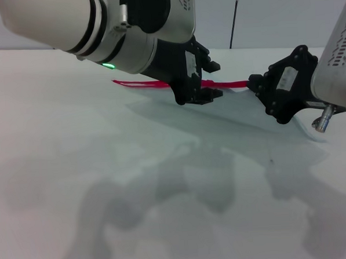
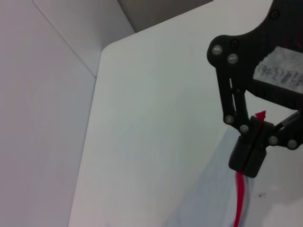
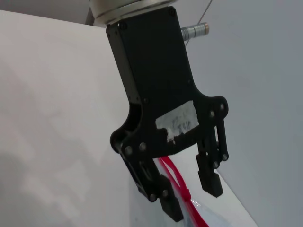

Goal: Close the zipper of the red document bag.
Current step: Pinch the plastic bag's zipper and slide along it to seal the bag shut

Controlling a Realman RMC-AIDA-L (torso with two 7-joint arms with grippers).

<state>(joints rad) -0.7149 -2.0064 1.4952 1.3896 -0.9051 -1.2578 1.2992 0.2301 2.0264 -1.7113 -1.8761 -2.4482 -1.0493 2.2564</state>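
White tabletop (image 1: 57, 141); left pincer (image 3: 194, 202) open astride the zipper (image 1: 138, 83); right pincer (image 2: 248, 163), from left wrist, tight on its end.

One red document bag (image 1: 219, 127) with one zipper (image 1: 141, 83) lies on one white surface (image 1: 76, 169). Two grippers: left (image 1: 208, 81), right (image 1: 253, 83).

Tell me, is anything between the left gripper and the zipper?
Nothing visible. The left gripper has its open fingers straddling the zipper of the red document bag, while the right gripper is shut on its end.
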